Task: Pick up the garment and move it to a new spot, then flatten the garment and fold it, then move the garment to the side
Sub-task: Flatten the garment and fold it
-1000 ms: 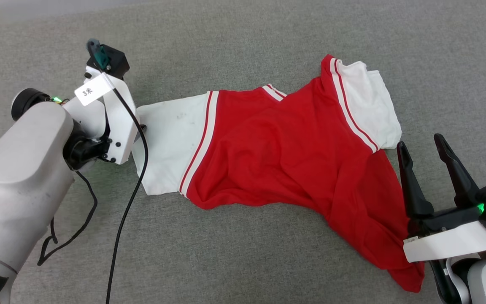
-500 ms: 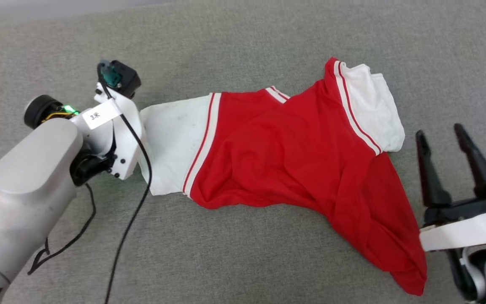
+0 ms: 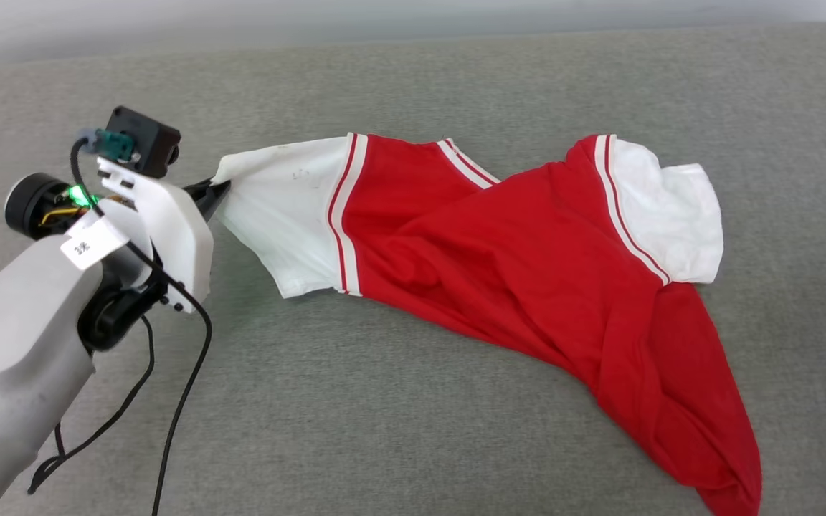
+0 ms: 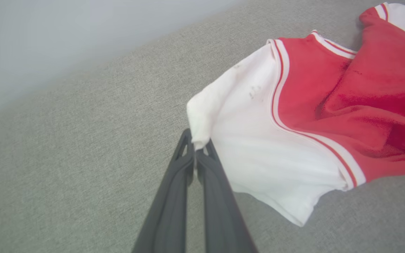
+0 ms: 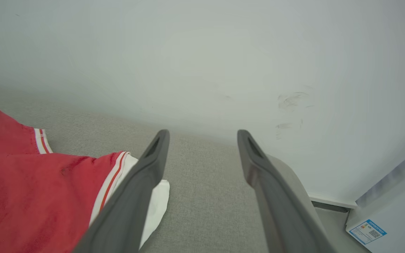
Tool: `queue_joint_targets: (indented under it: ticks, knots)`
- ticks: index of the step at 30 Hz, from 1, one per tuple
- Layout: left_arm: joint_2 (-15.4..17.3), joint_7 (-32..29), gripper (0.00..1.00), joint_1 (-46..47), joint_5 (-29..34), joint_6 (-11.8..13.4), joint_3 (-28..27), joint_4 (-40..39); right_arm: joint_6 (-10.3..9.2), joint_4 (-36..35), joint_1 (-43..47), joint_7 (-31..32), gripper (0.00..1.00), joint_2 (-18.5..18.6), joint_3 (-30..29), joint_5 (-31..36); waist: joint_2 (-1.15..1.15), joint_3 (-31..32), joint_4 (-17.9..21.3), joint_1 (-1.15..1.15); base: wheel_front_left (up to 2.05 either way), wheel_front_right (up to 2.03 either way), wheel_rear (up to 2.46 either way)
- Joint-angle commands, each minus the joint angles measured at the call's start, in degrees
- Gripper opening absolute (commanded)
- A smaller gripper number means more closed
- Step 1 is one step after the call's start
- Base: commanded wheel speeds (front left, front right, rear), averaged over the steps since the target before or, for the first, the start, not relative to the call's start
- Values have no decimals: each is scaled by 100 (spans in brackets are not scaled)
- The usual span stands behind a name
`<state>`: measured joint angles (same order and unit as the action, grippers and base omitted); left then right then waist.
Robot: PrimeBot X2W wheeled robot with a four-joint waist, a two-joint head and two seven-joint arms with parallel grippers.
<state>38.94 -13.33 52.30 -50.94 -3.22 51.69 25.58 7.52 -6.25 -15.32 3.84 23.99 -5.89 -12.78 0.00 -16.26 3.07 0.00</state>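
The garment (image 3: pixel 499 265), a red jersey T-shirt with white short sleeves and red-white striped trim, lies rumpled and stretched out on the grey fabric surface (image 3: pixel 384 430). The corner of one white sleeve is pinched in the left gripper (image 4: pixel 196 147). The red hem trails farthest from that gripper.

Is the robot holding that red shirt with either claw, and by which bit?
The left gripper is pinched shut on the garment, at the corner of its white sleeve. The right gripper is open and holds nothing.
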Motion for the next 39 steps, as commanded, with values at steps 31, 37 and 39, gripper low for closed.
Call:
queue_joint_targets:
  ticks: [31,37,39]
  knots:
    - [452,711,0,-215,174,1025,-503,-2215,-6,2549,-3392,4936,100,1500,2458,-2124,0,-1311,-991,0,0,0,0]
    - [450,784,0,-158,219,1024,-507,-2209,-4,3164,-3076,4828,100,1432,3046,-2201,0,-1445,-1037,0,0,0,0]
    - [462,801,0,-164,217,1030,-515,-2197,-4,3335,-2956,4776,100,1415,3199,-2263,0,-1466,-1034,0,0,0,0]
